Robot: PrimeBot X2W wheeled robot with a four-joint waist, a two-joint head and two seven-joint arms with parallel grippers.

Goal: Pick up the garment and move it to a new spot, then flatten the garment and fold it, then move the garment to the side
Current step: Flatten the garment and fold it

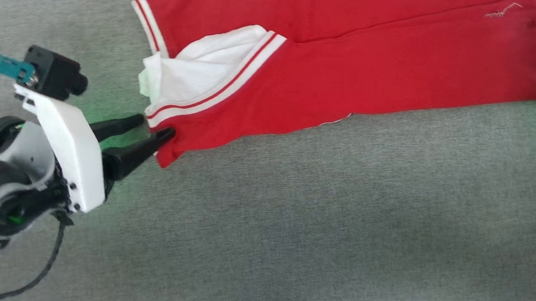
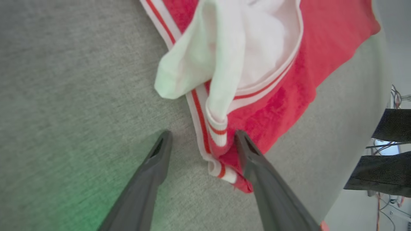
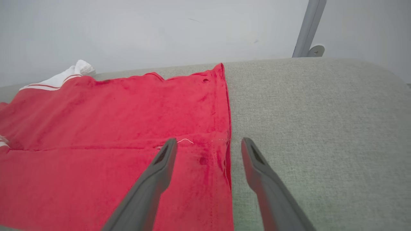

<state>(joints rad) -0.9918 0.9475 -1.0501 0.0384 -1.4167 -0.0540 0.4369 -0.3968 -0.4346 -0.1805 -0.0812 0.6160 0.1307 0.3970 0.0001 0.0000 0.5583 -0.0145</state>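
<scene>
Left gripper (image 1: 156,125), jaws apart, low and tilted at the garment (image 1: 387,72) corner; right gripper (image 3: 208,141) likewise apart over its hem.

You lose the garment (image 1: 363,79) past the head view's top and right edges, so its full outline can't be told. The white mark (image 1: 503,10) near its right end is loose thread and stitching. Its top fold hides the layer beneath. In the left wrist view, 1 finger (image 2: 263,179) of the left gripper (image 2: 203,133) covers the hem corner, and the dark shapes (image 2: 391,125) at the right edge are cut off and unclear.
</scene>
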